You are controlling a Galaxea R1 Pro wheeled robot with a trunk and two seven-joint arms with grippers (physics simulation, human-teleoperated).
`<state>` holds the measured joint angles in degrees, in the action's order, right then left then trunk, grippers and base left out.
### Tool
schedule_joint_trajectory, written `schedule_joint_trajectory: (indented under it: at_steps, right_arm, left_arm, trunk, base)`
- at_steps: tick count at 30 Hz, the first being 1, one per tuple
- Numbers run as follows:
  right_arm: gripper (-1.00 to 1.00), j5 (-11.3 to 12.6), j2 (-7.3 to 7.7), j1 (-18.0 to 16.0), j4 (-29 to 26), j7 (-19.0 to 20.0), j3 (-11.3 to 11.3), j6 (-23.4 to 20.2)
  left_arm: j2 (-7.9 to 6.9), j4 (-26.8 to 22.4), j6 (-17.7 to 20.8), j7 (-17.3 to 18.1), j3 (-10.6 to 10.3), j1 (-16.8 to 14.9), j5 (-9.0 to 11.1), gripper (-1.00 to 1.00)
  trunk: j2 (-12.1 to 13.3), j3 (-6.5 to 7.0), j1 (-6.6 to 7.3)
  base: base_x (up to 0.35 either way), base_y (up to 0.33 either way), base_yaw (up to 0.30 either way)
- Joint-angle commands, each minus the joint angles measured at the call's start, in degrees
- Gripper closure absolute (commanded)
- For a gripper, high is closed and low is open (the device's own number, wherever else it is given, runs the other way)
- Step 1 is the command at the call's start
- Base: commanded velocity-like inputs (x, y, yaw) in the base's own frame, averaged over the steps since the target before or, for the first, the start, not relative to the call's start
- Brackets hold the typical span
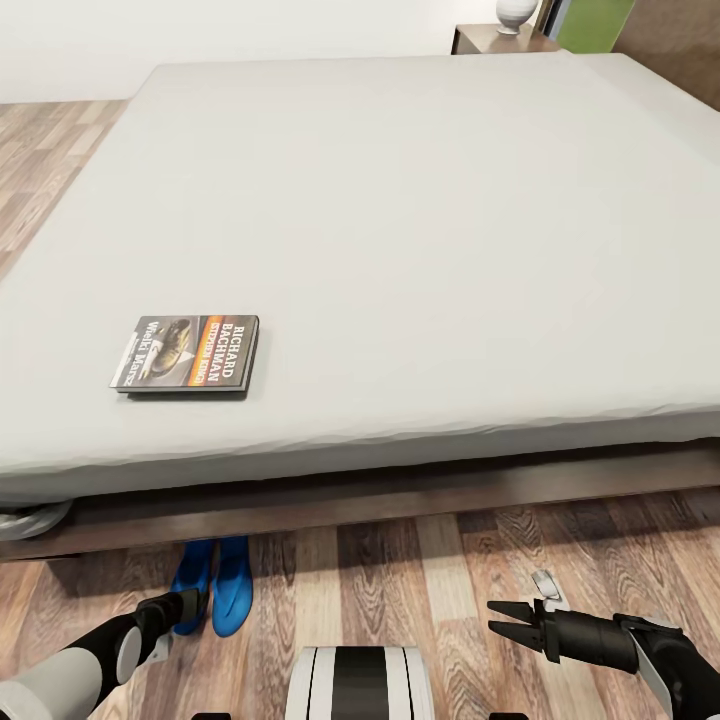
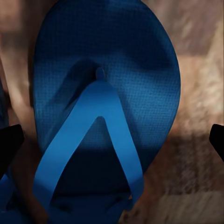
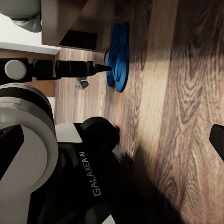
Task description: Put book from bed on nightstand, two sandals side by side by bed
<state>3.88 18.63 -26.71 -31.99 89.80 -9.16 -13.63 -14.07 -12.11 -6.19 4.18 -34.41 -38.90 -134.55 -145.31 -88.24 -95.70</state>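
- Left gripper [image 1: 190, 603] is held low over the two sandals [image 1: 214, 585], which lie on the floor [image 1: 400, 580] side by side, heels tucked under the bed [image 1: 400, 250] frame edge. Left fingers [image 2: 9, 144] are seen spread wide, one either side of one sandal's strap, nothing gripped.
- Risk, judged: if the sandal is nudged by a descending finger, the pair could be knocked out of line or pushed further under the frame, where reach is poor. Pair looks already placed beside the bed, so disturbance is prob. the main hazard.
- Right gripper [image 1: 515, 620] hangs over bare floor, well apart from the sandals; fingers open, empty.
- Book [image 1: 186, 353] lies flat on the mattress, near the bed's foot edge, on the side above the sandals. Not yet moved.
- Risk, judged: thin book on soft mattress gives little edge to pinch; it may be slid rather than lifted.
- Nightstand [image 1: 490, 38] is seen at the bed's far head corner, w/ a white vase [image 1: 515, 14] on top; vase takes up worktop space and could be bumped when the book is set down.
- Bed itself stands between robot and nightstand; a drive round is likely needed.
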Motion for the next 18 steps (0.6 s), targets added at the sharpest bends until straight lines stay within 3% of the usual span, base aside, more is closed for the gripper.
schedule_joint_trajectory:
  at_steps: [1, 18]
  right_arm:
    - [-1.0, 0.07, 0.0, -0.01, 0.0, 0.2, -0.02, -0.6]
    - [-1.0, 0.07, 0.0, -0.01, -0.01, 0.2, 0.02, -0.6]
  left_arm:
    - [-0.04, -0.19, -0.41, 0.21, 0.1, 0.03, -0.45, -1.0]
    - [-0.01, -0.19, -0.38, 0.41, 0.13, 0.05, -0.45, -1.0]
  trunk:
    - [-0.01, -0.03, 0.01]
    - [-0.01, -0.03, 0.01]
  base:
    - [0.0, 0.0, 0.0]
    - [0.0, 0.0, 0.0]
